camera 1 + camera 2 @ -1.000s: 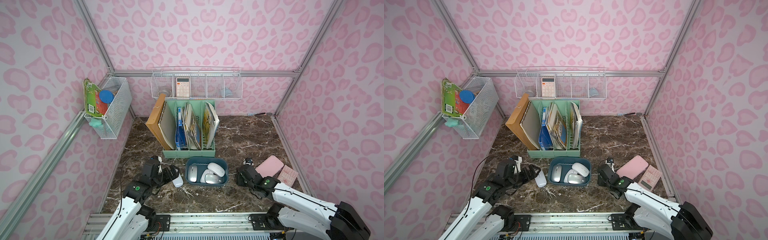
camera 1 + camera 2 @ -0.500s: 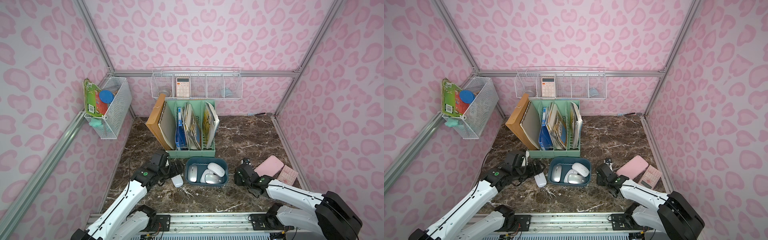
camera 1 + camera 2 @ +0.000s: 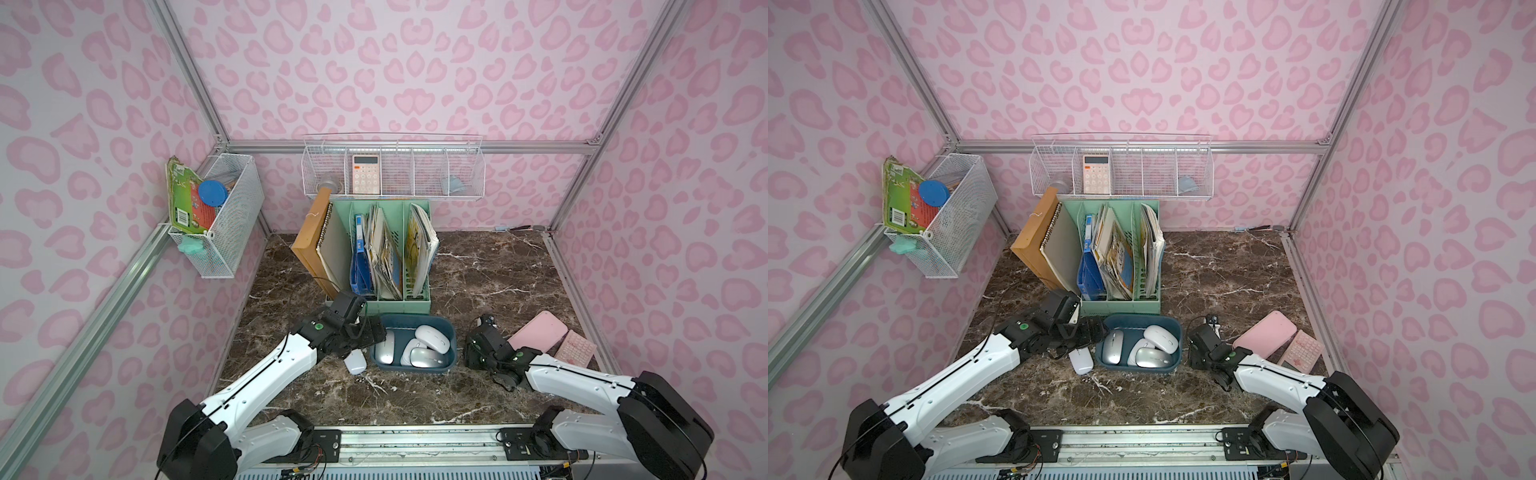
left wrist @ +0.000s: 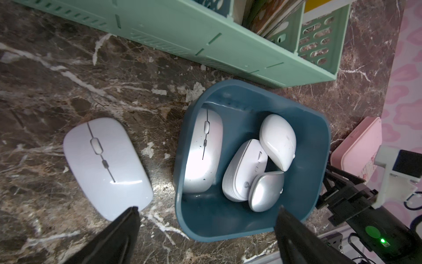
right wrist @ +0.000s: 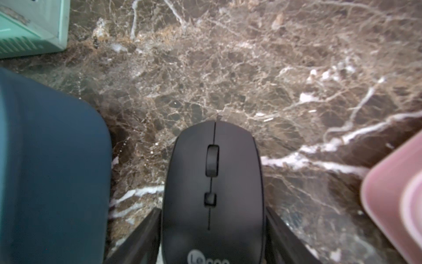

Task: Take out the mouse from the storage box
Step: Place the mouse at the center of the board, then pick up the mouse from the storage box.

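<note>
Enclosing walls [image 3: 415, 62]: pink with darker pink spots, on three sides.
Marble table [image 3: 478, 266]: dark brown with white veins, carrying everything below.
Wire baskets: one [image 3: 428, 178] on the back wall holds a calculator [image 3: 365, 174]; another [image 3: 232, 232] hangs on the side wall.
File holder [image 3: 395, 306]: mint green and upright, stuffed with papers, just behind the storage box.
Storage box [image 3: 419, 320]: dark teal tub near the table's front edge, between the two grippers.
Pink case [image 3: 538, 332]: flat on the table, on the right arm's side.
Four mice: inside the tub. A flat silver one [image 4: 203, 155] lies along the wall nearest the left arm; two white ones [image 4: 277, 139] [image 4: 242, 171] and a silver one [image 4: 265, 192] are piled beside it.
White mouse [image 4: 105, 164]: on the marble, just outside the tub.
Black mouse [image 5: 212, 171]: on the marble beside the tub's other wall, between the right fingers.
Left gripper [image 4: 207, 208]: spread wide and holding nothing. One tip is by the white mouse, the other over the tub.
Right gripper [image 5: 212, 209]: its fingers flank the black mouse closely; whether they pinch it or stand just off it cannot be told.
</note>
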You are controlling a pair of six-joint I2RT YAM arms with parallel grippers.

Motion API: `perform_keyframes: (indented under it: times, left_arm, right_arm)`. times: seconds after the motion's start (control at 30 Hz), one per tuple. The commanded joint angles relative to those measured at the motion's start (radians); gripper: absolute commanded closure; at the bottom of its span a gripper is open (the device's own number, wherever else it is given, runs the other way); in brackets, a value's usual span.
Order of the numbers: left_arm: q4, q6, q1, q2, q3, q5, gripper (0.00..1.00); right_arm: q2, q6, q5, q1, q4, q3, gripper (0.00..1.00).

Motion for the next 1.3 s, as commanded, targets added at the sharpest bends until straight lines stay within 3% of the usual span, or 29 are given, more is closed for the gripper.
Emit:
perform_keyframes:
  times: [0.0, 0.37, 0.6, 0.9, 1.27]
  left_arm:
    - [0.023, -0.013, -0.036, 0.056, 0.039, -0.037, 0.05]
    - [0.166, -0.073, -0.153, 0.303, 0.147, -0.052, 0.1]
    - [0.351, -0.119, -0.162, 0.45, 0.152, 0.002, 0.17]
    - [0.498, -0.146, -0.165, 0.549, 0.151, 0.04, 0.29]
    - [0.556, -0.159, -0.191, 0.638, 0.182, 0.095, 0.34]
  right_arm:
    - [-0.005, 0.007, -0.005, 0.001, -0.004, 0.002, 0.25]
    - [-0.238, -0.031, 0.042, 0.0, 0.009, -0.052, 0.21]
    - [-0.37, -0.068, 0.019, -0.004, 0.061, -0.136, 0.19]
    - [-0.394, -0.079, 0.018, -0.005, 0.069, -0.147, 0.18]
    - [-0.395, -0.076, 0.024, -0.007, 0.071, -0.149, 0.18]
